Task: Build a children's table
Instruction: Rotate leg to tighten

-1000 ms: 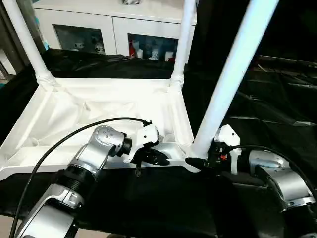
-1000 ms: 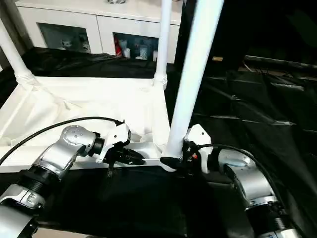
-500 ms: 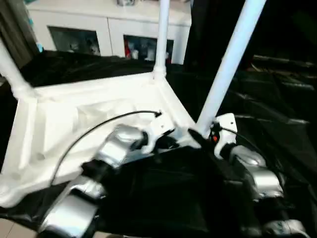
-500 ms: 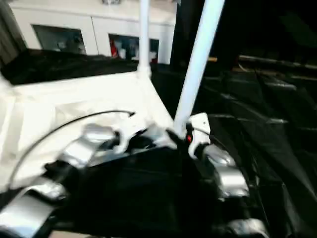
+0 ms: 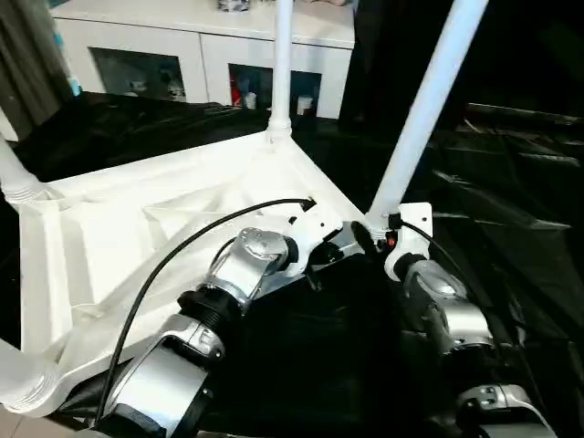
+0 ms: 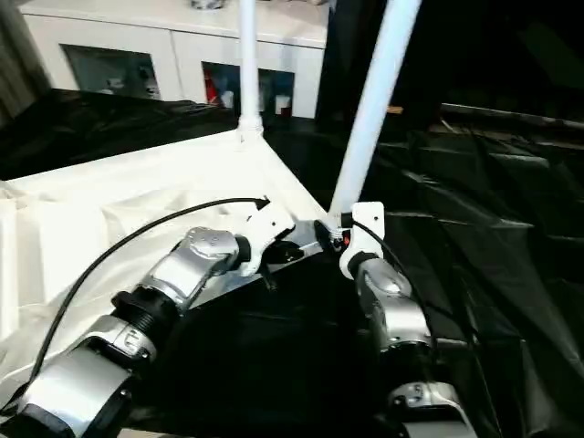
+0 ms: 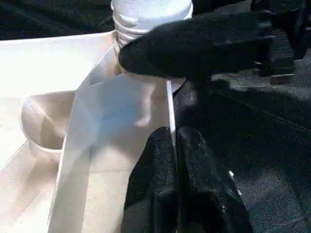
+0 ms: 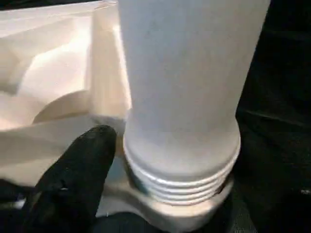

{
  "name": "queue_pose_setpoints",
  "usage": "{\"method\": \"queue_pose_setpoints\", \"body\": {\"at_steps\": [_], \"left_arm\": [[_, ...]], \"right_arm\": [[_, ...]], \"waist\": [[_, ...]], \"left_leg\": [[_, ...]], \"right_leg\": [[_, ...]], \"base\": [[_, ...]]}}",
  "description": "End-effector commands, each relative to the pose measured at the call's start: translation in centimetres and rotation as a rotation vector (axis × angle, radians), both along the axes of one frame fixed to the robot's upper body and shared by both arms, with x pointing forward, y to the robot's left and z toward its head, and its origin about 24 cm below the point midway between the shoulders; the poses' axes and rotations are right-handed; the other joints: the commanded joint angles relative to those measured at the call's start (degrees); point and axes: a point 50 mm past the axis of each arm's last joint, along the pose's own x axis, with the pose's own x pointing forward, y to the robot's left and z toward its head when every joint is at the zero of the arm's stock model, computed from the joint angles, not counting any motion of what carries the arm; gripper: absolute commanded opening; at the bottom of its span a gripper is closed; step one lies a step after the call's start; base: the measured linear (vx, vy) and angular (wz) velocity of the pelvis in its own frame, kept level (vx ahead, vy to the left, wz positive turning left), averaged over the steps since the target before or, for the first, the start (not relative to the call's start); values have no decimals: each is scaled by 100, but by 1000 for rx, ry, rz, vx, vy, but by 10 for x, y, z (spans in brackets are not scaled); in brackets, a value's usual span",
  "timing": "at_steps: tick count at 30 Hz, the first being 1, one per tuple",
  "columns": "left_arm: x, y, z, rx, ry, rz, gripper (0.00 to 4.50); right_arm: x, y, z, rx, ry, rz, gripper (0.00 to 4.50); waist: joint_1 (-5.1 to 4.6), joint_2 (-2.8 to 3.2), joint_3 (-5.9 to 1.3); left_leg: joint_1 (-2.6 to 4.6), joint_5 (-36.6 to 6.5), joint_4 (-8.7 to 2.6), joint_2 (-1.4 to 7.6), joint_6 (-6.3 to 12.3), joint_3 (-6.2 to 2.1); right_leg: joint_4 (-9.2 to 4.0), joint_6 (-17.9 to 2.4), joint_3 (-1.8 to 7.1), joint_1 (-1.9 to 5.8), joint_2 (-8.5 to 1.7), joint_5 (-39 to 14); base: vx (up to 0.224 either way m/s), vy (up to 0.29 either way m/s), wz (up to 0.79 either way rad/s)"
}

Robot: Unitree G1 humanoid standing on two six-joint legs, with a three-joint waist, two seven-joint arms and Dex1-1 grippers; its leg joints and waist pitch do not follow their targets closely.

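Swung round since a second ago, the upturned tabletop lies corner-on; left gripper pinches its near rim, right gripper sits open around the leg at its socket. Visible rings are moulded, as on the other legs.

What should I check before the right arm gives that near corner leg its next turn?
1. Left gripper clamped on tabletop rim: ok.
2. Leg base at corner socket: ok.
3. Threads fully seated: cannot tell, rings show on fitted legs too.
4. Right gripper at the leg's base: ok; hold: not yet, still open.
5. Far leg upright in its socket: ok.
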Motion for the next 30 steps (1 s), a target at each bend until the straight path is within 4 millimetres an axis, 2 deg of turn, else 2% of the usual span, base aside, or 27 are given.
{"method": "queue_pose_setpoints", "body": {"at_steps": [1, 3, 6, 12, 17, 23, 24, 26, 30], "left_arm": [[-1, 1, 5, -37, -13, -53, 0], [-5, 9, 4, -52, -3, -128, 0], [-10, 17, 3, -58, -2, -215, 0], [-24, 36, 6, -69, 64, -418, 0], [-28, 44, 6, -69, 86, -447, 0], [-31, 48, 5, -68, 97, -468, 0], [-31, 48, 5, -68, 97, -468, 0], [-32, 48, 6, -70, 101, -478, 0], [-34, 49, 7, -63, 97, -485, 0]], "right_arm": [[-7, -1, 2, -15, -1, 126, 386], [-15, -15, 11, -59, -33, 229, 386], [-22, -25, 18, -88, -51, 317, 386], [-45, -35, 28, -120, -4, 603, 386], [-52, -36, 27, -122, 28, 688, 386], [-54, -35, 26, -125, 37, 712, 386], [-54, -35, 26, -125, 37, 712, 353], [-53, -32, 26, -119, 39, 715, 353], [-52, -27, 23, -103, 46, 725, 305]], "waist": [[9, -44, -344], [48, -57, -336], [70, -58, -339], [102, -29, -316], [104, -48, -314], [99, -56, -308], [102, -81, -312], [106, -73, -313], [109, -66, -320]], "left_leg": [[50, -1268, -406, 189, 224, -87], [40, -1195, -399, 190, 288, -86], [23, -1124, -389, 185, 425, -86], [68, -1271, -407, 248, 434, -81], [64, -1413, -418, 244, 290, -92], [58, -1363, -419, 239, 274, -91], [53, -1343, -419, 242, 277, -94], [48, -1289, -420, 245, 289, -95], [53, -1198, -410, 241, 303, -86]], "right_leg": [[-445, -1027, 227, 260, -308, -1546], [-446, -1003, 224, 291, -305, -1470], [-430, -1064, 222, 292, -311, -1352], [-419, -1186, 244, 255, -319, -1446], [-436, -1127, 238, 249, -340, -1788], [-449, -1054, 240, 234, -342, -1889], [-443, -1056, 238, 241, -346, -1867], [-426, -1074, 240, 240, -347, -1798], [-402, -1135, 240, 238, -335, -1588]], "base": [[0, 0, 0], [0, 0, 0], [0, 0, 0], [0, 0, 0], [0, 0, 0], [0, 0, 0], [0, 0, 0], [0, 0, 0], [0, 0, 0]]}}
